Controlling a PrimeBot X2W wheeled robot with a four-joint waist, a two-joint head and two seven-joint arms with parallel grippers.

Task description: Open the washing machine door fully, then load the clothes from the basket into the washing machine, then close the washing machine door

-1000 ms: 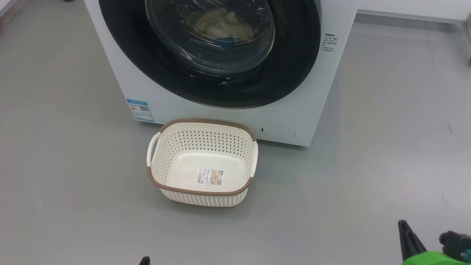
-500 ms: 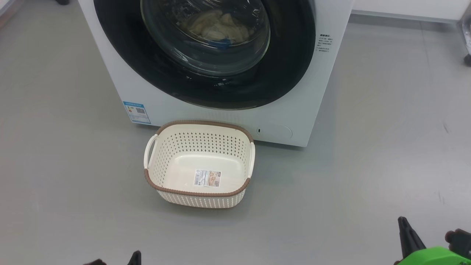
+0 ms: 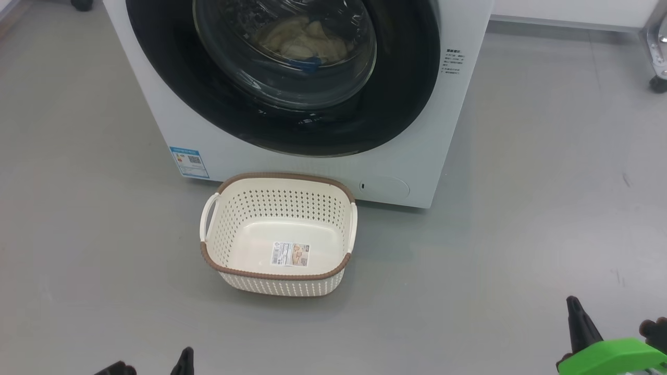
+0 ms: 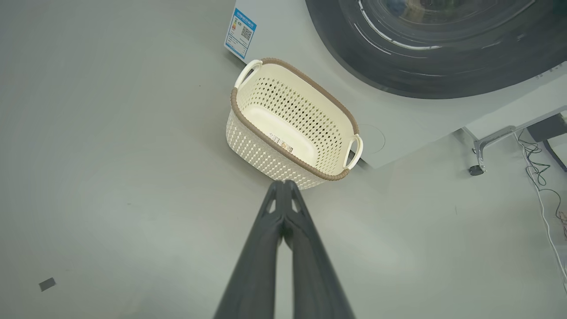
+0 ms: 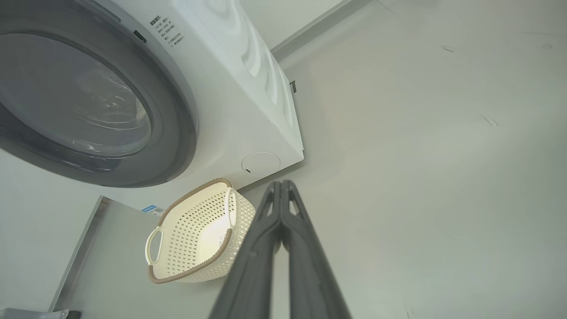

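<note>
The washing machine [image 3: 417, 172] stands white at the top of the head view. The washing machine door [image 3: 396, 104] sits closed against its front, black rim flush. Pale-yellow clothes [image 3: 297, 39] with a blue patch lie inside behind the glass. The cream basket [image 3: 284, 176] rests on the floor just before the machine, holding nothing but the label on its floor. My left gripper [image 4: 283, 182] is shut and holds nothing, well short of the basket [image 4: 310, 84]. My right gripper [image 5: 280, 182] is shut too, off to the basket's [image 5: 195, 274] right. Their tips show low in the head view: left gripper [image 3: 183, 359], right gripper [image 3: 576, 312].
Grey floor spreads all around. A blue label [image 3: 188, 161] and a round service flap [image 3: 383, 186] mark the machine's lower front. A wheeled metal frame [image 3: 656, 57] stands at the far right, with cables [image 4: 538, 164] beside it. A small dark scrap [image 4: 47, 284] lies on the floor.
The head camera has shifted, so machine and basket slide left in the picture. Both gripper tips show slightly higher at the bottom edge. The door stays closed.
</note>
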